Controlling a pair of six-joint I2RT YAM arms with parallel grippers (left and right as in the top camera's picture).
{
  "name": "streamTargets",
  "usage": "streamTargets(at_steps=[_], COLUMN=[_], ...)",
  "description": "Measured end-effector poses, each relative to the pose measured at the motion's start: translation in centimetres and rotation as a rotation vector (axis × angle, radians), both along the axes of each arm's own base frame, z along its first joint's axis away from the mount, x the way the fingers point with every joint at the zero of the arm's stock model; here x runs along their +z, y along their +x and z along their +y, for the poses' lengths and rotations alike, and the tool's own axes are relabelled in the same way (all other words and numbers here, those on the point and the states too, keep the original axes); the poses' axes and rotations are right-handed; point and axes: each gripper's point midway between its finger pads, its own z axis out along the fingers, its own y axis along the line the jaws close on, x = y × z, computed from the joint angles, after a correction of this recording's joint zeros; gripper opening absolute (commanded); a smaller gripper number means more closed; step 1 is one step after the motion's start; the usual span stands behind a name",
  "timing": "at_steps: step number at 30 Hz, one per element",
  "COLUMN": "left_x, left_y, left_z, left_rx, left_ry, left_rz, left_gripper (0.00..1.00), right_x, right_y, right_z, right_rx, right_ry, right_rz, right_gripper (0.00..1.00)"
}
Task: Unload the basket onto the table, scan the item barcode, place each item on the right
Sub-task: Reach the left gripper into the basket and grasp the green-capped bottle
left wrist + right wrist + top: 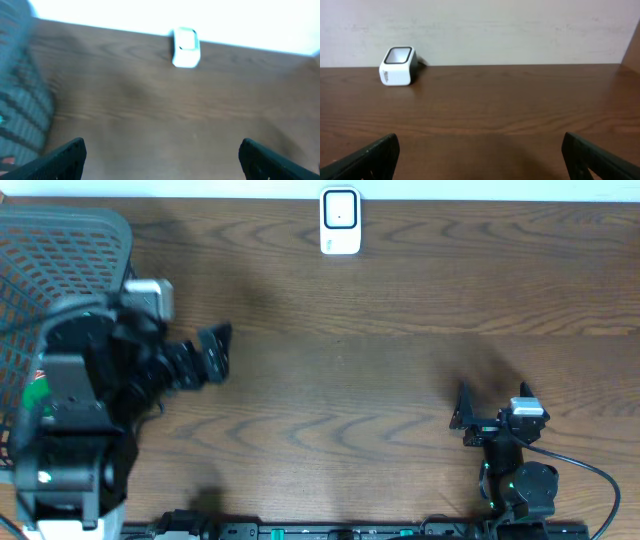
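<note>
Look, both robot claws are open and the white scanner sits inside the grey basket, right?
Not quite. The left gripper and right gripper are open, but the white scanner is not inside the grey basket; it stands on the bare table by the far edge, apart from the basket. The overhead view shows it.

The left arm (75,420) fills the left side of the frame. The left gripper (216,352) reaches right toward the middle, jaws spread wide and empty. The right arm (520,480) sits folded low at the lower right. The right gripper (495,398) seemingly points toward the top edge, jaws equally wide and empty.
</note>
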Motion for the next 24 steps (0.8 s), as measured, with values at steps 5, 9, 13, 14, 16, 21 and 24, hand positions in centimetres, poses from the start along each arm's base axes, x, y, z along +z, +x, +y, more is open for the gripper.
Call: streamTargets(at_steps=[5, 9, 13, 14, 16, 21, 24], left_x=[3.5, 4.4, 2.8, 2.0, 0.6, -2.3, -3.7], left_y=[1.6, 2.5, 2.5, 2.2, 1.6, -0.3, -1.3], left_z=[2.8, 7.3, 12.9, 14.6, 17.3, 23.3, 25.8], left_rx=[0.167, 0.377, 0.609, 0.679, 0.792, 1.032, 1.128], left_ry=[0.02, 0.015, -0.028, -0.045, -0.078, -0.16, -0.192], left_rz=[0.035, 0.101, 0.194, 0.23, 0.285, 0.378, 0.396], left_gripper=[0.98, 0.98, 0.98, 0.98, 0.98, 0.98, 0.98], right_x=[0.0, 0.0, 0.0, 0.0, 0.0, 0.0, 0.0], right_y=[0.0, 0.0, 0.0, 0.0, 0.0, 0.0, 0.0], right_z=[0.0, 0.0, 0.0, 0.0, 0.0, 0.0, 0.0], right_rx=[0.0, 0.0, 0.0, 0.0, 0.0, 0.0, 0.0], right_ry=[0.0, 0.0, 0.0, 0.0, 0.0, 0.0, 0.0], right_rz=[0.0, 0.0, 0.0, 0.0, 0.0, 0.0, 0.0], right_gripper=[0.99, 0.99, 0.99, 0.99, 0.99, 0.99, 0.99])
